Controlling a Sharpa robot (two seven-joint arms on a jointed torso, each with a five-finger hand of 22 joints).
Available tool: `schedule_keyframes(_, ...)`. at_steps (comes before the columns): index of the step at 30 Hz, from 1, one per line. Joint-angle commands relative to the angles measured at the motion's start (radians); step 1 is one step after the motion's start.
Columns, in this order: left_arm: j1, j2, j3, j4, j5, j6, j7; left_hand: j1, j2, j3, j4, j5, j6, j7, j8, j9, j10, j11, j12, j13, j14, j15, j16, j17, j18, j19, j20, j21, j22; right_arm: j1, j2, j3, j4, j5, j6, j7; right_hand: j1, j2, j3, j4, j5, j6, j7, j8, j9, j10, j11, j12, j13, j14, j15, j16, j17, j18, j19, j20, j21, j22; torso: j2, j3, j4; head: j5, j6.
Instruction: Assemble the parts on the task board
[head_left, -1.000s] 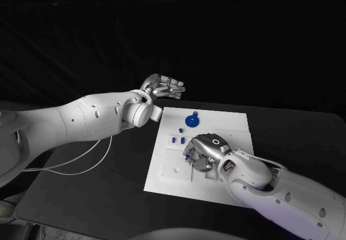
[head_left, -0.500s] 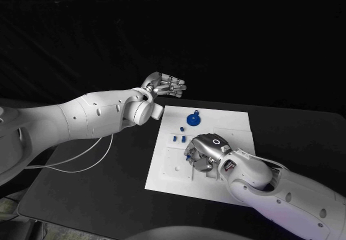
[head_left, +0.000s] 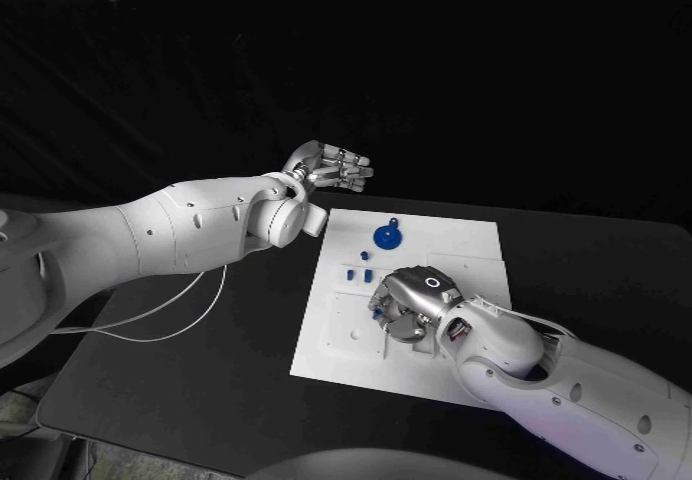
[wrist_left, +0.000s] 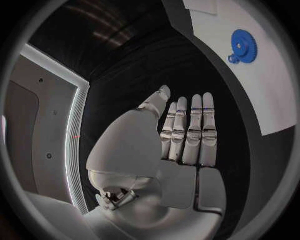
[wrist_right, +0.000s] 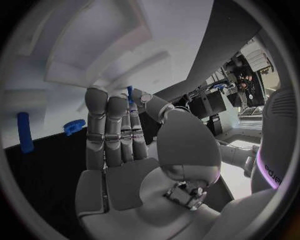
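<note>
Right hand (head_left: 411, 305) down on the task board (head_left: 462, 245), thumb and finger pinching a slim blue pin (wrist_right: 130, 93).
Left hand (head_left: 326, 168) empty, fingers straight and side by side, off the board's far corner. Toothed blue gear (head_left: 387, 238) lies flat on smooth white plate; small blue pegs (head_left: 356, 277) near the right hand.

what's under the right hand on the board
The right hand sits over the task board, a small blue part at its fingertips. The board beneath its palm is covered.

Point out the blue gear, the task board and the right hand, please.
blue gear (head_left: 385, 237): head view, on its round face.
task board (head_left: 454, 240): head view, bare far corner.
right hand (head_left: 414, 301): head view, back of the hand.
</note>
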Motion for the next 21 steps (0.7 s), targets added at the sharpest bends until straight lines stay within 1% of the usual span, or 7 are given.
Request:
schedule_keyframes(1, 0.001, 0.003, 0.001, 0.001, 0.006, 0.017, 0.009, -0.003, 0.009, 0.002, 0.006, 0.002, 0.0, 0.0, -0.003, -0.001, -0.005, 0.0, 0.002, -0.001, -0.005, -0.002, -0.004, -0.001, -0.002, -0.007, -0.003, 0.005, -0.001, -0.001, 0.002, -0.001, -0.002, -0.021, 0.024, -0.005, -0.002, 0.012, -0.001, -0.005, 0.001, 0.005, -0.001, 0.004, 0.001, 0.009, 0.001, 0.006, 0.002, 0.001, -0.005, -0.001, -0.001, 0.017, 0.021, -0.007, -0.009, 0.003, 0.0, -0.0003, 0.0002, 0.001, -0.002)
schedule_keyframes(2, 0.001, 0.003, 0.001, 0.001, 0.006, 0.017, 0.009, -0.003, 0.009, 0.001, 0.008, 0.001, 0.0, 0.0, -0.003, -0.001, -0.004, -0.001, 0.002, -0.001, -0.004, -0.002, -0.004, -0.001, -0.002, -0.007, -0.003, 0.004, -0.002, -0.001, 0.003, -0.001, -0.002, -0.022, 0.025, -0.006, -0.002, 0.012, -0.001, -0.005, 0.001, 0.005, -0.001, 0.004, 0.001, 0.009, 0.001, 0.006, 0.002, 0.001, -0.005, -0.001, -0.001, 0.017, 0.021, -0.007, -0.009, 0.003, 0.0, -0.0003, 0.0004, 0.001, -0.001)
schedule_keyframes(12, 0.001, 0.003, 0.001, 0.0, 0.006, 0.021, 0.009, -0.003, 0.009, 0.001, 0.008, 0.001, 0.0, 0.0, -0.003, -0.001, -0.004, -0.001, 0.002, -0.001, -0.004, -0.002, -0.004, -0.001, -0.002, -0.007, -0.003, 0.004, -0.002, -0.001, 0.011, -0.007, -0.011, -0.045, 0.046, -0.023, -0.002, 0.012, -0.001, -0.005, 0.001, 0.005, -0.001, 0.004, 0.001, 0.009, 0.001, 0.006, 0.002, 0.001, -0.005, -0.001, -0.001, 0.017, 0.021, -0.007, -0.009, 0.003, 0.0, -0.0006, 0.0004, 0.002, -0.002)
schedule_keyframes(13, 0.001, 0.003, 0.001, 0.0, 0.006, 0.022, 0.008, -0.003, 0.009, 0.001, 0.008, 0.001, 0.0, 0.0, -0.003, -0.001, -0.004, -0.001, 0.002, -0.001, -0.004, -0.002, -0.004, -0.001, -0.002, -0.007, -0.003, 0.004, -0.002, -0.001, 0.012, -0.007, -0.011, -0.046, 0.047, -0.024, -0.003, 0.012, -0.001, -0.006, 0.0, 0.006, -0.001, 0.004, 0.001, 0.009, 0.001, 0.006, 0.002, 0.001, -0.005, -0.001, -0.002, 0.016, 0.021, -0.007, -0.011, 0.008, 0.0, -0.0008, 0.0004, 0.001, 0.0)
schedule_keyframes(16, 0.001, 0.003, 0.001, -0.001, 0.006, 0.023, 0.007, -0.003, 0.009, 0.001, 0.008, 0.001, 0.0, 0.0, -0.003, -0.001, -0.004, -0.001, 0.002, -0.001, -0.004, -0.002, -0.004, -0.001, -0.002, -0.007, -0.003, 0.004, -0.002, -0.001, 0.013, -0.009, -0.012, -0.049, 0.05, -0.026, -0.003, 0.012, -0.001, -0.006, 0.0, 0.006, -0.001, 0.004, 0.001, 0.009, 0.001, 0.006, 0.002, 0.001, -0.005, -0.002, -0.002, 0.016, 0.021, -0.007, -0.012, 0.01, 0.0, -0.0011, 0.0003, 0.002, 0.0)
schedule_keyframes(18, 0.001, 0.004, 0.001, -0.001, 0.006, 0.024, 0.006, -0.003, 0.01, 0.0, 0.01, 0.0, 0.0, 0.0, -0.003, -0.001, -0.004, -0.001, 0.002, -0.001, -0.004, -0.002, -0.004, -0.001, -0.003, -0.007, -0.003, 0.004, -0.005, -0.001, 0.013, -0.011, -0.012, -0.05, 0.052, -0.027, -0.003, 0.012, -0.001, -0.006, -0.001, 0.006, -0.001, 0.004, 0.001, 0.008, 0.001, 0.006, 0.001, 0.001, -0.005, -0.002, -0.003, 0.016, 0.021, -0.007, -0.014, 0.011, 0.0, -0.0005, 0.0004, 0.003, -0.002)
schedule_keyframes(21, 0.001, 0.005, 0.001, -0.001, 0.006, 0.025, 0.006, -0.003, 0.01, 0.0, 0.01, 0.0, 0.0, 0.0, -0.003, -0.001, -0.004, -0.001, 0.002, -0.001, -0.004, -0.002, -0.004, -0.001, -0.003, -0.007, -0.003, 0.004, -0.005, -0.001, 0.015, -0.012, -0.012, -0.049, 0.055, -0.027, -0.005, 0.011, -0.003, -0.006, 0.0, 0.004, 0.0, 0.004, 0.0, 0.006, 0.001, 0.006, 0.001, -0.001, -0.005, -0.003, -0.004, 0.016, 0.02, -0.006, -0.021, 0.011, 0.0, -0.0005, 0.0011, 0.002, -0.002)
